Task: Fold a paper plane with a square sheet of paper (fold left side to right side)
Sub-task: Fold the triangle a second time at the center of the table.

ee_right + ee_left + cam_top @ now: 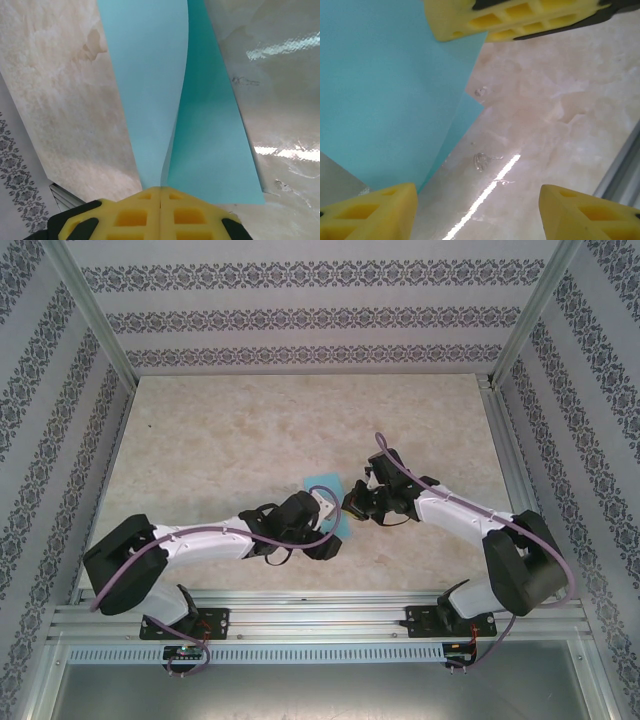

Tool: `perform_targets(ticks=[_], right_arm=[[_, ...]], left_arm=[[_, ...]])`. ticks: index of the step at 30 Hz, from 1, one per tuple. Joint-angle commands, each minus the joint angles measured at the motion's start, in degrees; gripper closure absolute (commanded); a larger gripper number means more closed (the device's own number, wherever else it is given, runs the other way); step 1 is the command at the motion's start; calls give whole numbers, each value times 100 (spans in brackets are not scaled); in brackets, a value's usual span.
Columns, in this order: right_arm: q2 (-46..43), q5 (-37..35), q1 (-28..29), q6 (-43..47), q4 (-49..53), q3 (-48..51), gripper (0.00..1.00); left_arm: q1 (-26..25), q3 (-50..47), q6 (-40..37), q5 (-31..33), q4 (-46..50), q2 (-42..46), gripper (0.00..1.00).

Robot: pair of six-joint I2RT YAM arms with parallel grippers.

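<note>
From the top camera, your two hands meet near the middle of the surface (200, 430). The left hand (328, 527) reaches in from the left on a low, bent arm, and the right hand (353, 504) comes in from the right. The light-blue sheet of paper (324, 484) lies between and under them, with one corner showing on the far side. You have bare surface all around, and the frame rails (507, 465) are well off to either side.

In the left wrist camera, your left hand (477, 210) stands wide, its yellow fingers (375, 212) far apart and gripping nothing. The sheet of paper (385, 90) covers the left part of the view in two layers, one edge stepping out from under the other. You cannot tell whether the near finger touches it. The right hand's yellow fingers (510, 17) sit on the paper's top edge.

In the right wrist camera, your right hand (160, 192) is closed tight, pinching the sheet of paper (150, 75). From the pinch, the paper runs away in two layers that spread apart.
</note>
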State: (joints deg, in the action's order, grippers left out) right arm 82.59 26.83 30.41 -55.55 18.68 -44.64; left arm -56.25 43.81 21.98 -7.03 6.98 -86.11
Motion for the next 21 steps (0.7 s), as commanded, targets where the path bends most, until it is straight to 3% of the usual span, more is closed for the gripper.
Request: perform_targets(ticks=[1,5,11,15,21], right_arm=[[98,-117,94,-72,174,-193,100],[129,-117,149,-137,189,-203,100],[161,-95,162,-202,138,-233,100],[184,-36,180,-255,97,-240,100],[169,103,176,-451,-199,-176,98]], left_arm=[[-122,273,-451,715,-279,-130,34],[-191,388,-562,1100,-365,-277,33],[-228,566,-655,1063,-382,-606,37],[-229,686,-685,1115,-318,-722,47],[-229,786,-706,1066,-250,-846,70]])
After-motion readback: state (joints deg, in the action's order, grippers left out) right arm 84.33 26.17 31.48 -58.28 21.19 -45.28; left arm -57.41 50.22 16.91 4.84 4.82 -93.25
